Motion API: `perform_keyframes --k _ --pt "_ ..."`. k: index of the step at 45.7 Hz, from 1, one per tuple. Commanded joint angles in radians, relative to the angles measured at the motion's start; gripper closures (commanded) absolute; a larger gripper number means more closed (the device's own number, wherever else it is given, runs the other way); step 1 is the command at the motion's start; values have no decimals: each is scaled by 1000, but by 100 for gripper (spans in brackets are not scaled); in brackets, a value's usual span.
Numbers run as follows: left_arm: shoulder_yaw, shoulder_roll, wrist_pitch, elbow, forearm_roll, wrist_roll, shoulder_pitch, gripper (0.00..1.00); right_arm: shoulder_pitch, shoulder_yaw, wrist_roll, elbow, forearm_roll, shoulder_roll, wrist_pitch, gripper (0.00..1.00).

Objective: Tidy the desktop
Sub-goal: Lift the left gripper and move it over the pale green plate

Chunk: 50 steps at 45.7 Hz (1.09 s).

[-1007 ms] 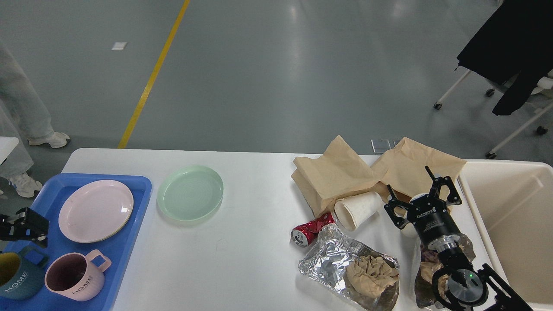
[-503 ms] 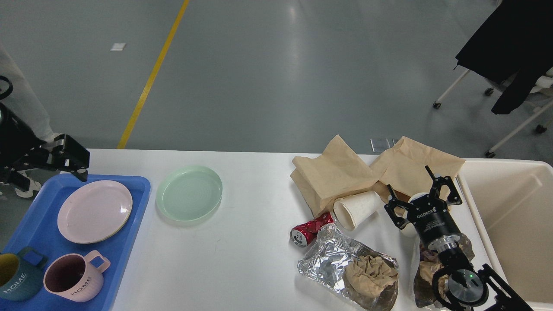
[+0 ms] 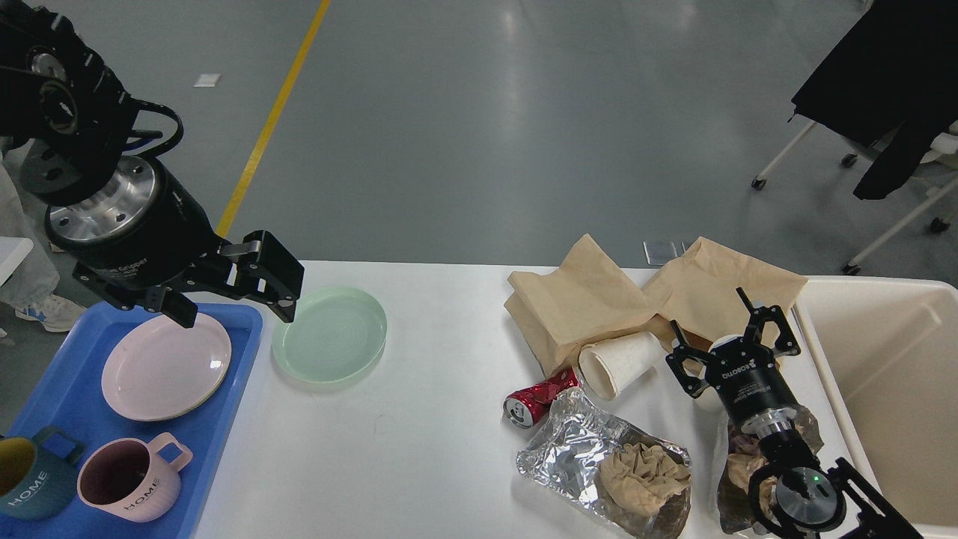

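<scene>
- The left pincer (image 3: pixel 233 303) hung spread beside the green plate (image 3: pixel 329 335) on the bench (image 3: pixel 419 449).
- The right pincer (image 3: pixel 730 333) stood spread over litter.
- Advice: straddle the plate's near rim squarely before pinching.

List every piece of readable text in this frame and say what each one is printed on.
"HOME": on the pink mug in the blue tray.
"HOME": on the dark teal mug beside it.
"ROBOTIQ": on the right end effector.
"Gripper": on the left end effector; the text before it is hidden.
Red can: markings too small to read.
</scene>
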Motion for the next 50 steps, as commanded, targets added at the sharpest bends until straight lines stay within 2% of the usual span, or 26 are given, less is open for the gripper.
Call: perform_keyframes --k 1,8,12,18,26,31,34,39,41,50 --pt "-7 -1 0 15 1 -11 35 4 0 0 0 2 0 0 0 0" --pt "-10 -26 20 74 -1 -15 166 4 -2 0 0 2 0 0 0 0" --pt "-10 -32 29 183 -4 -17 288 4 -2 0 0 2 0 0 0 0" --pt "-52 -32 69 396 -100 -14 555 4 -2 0 0 2 0 0 0 0" --pt "-79 -21 225 538 -261 0 790 4 -2 0 0 2 0 0 0 0" --pt "-110 -21 291 623 -349 6 914 5 -2 0 0 2 0 0 0 0" --pt "-128 -19 332 702 -413 46 1000 6 -2 0 0 2 0 0 2 0" --pt "-237 -12 418 786 -505 196 1120 6 -2 0 0 2 0 0 0 0" --pt "-294 -6 444 798 -510 227 1161 5 0 0 0 2 0 0 0 0" --pt "-349 37 471 820 -499 230 1269 4 -2 0 0 2 0 0 0 0"
